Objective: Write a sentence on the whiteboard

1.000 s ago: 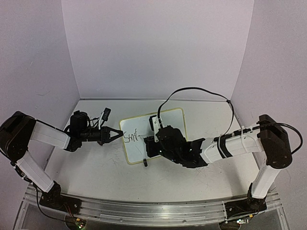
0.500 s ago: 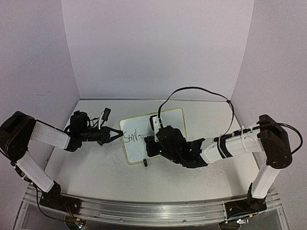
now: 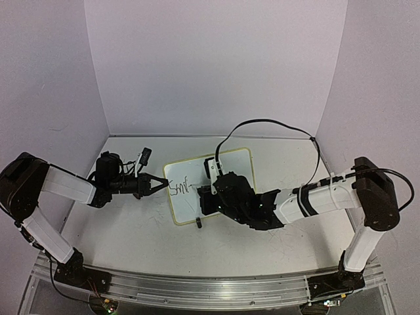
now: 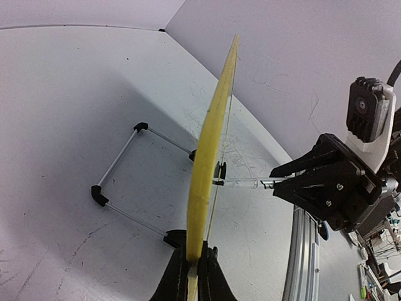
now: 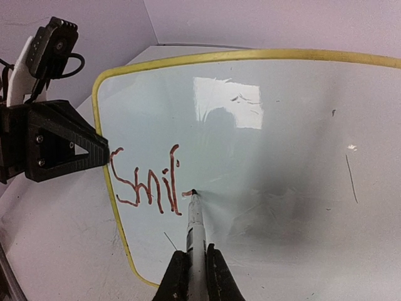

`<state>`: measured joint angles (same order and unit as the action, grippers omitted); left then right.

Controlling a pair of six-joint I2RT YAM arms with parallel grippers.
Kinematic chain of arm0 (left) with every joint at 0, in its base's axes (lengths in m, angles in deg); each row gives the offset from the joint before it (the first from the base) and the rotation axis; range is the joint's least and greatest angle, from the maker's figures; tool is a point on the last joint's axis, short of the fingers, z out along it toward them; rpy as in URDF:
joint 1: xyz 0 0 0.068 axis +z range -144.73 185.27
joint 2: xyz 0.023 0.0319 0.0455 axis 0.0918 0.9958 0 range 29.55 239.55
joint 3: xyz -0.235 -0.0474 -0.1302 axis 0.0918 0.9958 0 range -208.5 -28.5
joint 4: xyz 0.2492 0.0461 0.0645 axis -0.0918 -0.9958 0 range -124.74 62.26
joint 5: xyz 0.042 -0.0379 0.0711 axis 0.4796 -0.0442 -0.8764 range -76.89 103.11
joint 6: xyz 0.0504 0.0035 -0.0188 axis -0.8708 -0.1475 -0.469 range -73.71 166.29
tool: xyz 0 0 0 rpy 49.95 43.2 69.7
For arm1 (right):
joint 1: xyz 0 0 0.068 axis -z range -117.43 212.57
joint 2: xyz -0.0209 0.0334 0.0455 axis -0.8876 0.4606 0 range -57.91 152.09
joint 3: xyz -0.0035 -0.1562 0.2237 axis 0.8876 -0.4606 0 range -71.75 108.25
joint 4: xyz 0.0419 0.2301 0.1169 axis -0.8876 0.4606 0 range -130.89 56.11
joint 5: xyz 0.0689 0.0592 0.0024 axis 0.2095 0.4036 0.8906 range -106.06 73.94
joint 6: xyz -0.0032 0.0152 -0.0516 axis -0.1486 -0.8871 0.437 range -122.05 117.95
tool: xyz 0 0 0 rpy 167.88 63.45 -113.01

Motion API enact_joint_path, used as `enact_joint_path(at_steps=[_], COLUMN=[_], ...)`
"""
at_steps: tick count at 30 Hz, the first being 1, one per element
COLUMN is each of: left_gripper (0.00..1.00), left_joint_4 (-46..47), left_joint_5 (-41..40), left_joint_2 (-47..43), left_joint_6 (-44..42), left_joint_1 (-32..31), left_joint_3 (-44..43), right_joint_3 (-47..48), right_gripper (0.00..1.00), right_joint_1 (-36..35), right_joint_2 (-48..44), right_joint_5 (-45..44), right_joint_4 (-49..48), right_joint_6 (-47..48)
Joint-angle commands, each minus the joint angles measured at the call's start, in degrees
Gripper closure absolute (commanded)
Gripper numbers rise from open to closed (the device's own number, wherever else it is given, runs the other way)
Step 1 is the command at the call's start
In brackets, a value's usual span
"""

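Note:
The whiteboard (image 3: 236, 163), white with a thin yellow rim, stands tilted at mid-table. My left gripper (image 3: 161, 185) is shut on its left edge; in the left wrist view the rim (image 4: 212, 138) runs edge-on up from that gripper (image 4: 195, 266). The sentence (image 5: 145, 180) reads "Smil" plus a short stroke, in dark reddish lines at the board's left (image 3: 180, 189). My right gripper (image 5: 195, 268) is shut on a white marker (image 5: 195, 226), whose tip touches the board just right of the "l". From above, the right gripper (image 3: 205, 199) covers the board's lower middle.
A wire stand with black feet (image 4: 118, 170) props the board from behind. One black clip foot (image 3: 198, 223) shows at its near edge. A black cable (image 3: 262, 123) loops over the right arm. Scuffed tabletop (image 3: 131, 230) surrounds the board, with pale walls on three sides.

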<state>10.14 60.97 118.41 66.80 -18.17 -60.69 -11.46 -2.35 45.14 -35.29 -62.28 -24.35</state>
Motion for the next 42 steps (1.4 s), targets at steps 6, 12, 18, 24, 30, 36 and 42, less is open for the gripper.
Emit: enact_joint_path(at_steps=[6,12,18,24,30,36,42], left_gripper=[1.0,1.0,1.0,1.0,1.0,1.0,1.0], left_joint_4=[-2.53,-2.52,-2.5,-2.54,-2.48,-2.55,-2.58], left_joint_5=[2.11,2.1,2.13,2.12,2.14,1.98,2.0], left_joint_2=[-1.32,-1.23,-1.46,-1.27,-1.3,-1.56,-1.5], left_joint_6=[-0.39,-0.39,-0.39,-0.39,-0.39,-0.39,-0.39], left_joint_1=[-0.44,-0.44,-0.43,-0.4,-0.43,-0.43,-0.4], left_joint_3=[-0.68,-0.77,-0.73,-0.77,-0.78,-0.6,-0.6], right_joint_3=[2.66,2.97,3.18,1.52,0.31,-0.65,-1.21], right_gripper=[1.0,1.0,1.0,1.0,1.0,1.0,1.0], right_joint_1=[1.05,1.1,1.08,1.11,1.12,1.09,1.03], right_joint_2=[1.0,1.59,2.04,1.38,0.91,0.44,0.39], right_joint_5=[-1.64,-0.71,0.39,0.49,0.95,1.22,1.36], right_joint_4=[-2.17,-2.03,-1.26,-0.33,0.36,0.62,0.81], right_joint_6=[1.62,1.81,1.51,-0.12,-1.12,-1.91,-2.55])
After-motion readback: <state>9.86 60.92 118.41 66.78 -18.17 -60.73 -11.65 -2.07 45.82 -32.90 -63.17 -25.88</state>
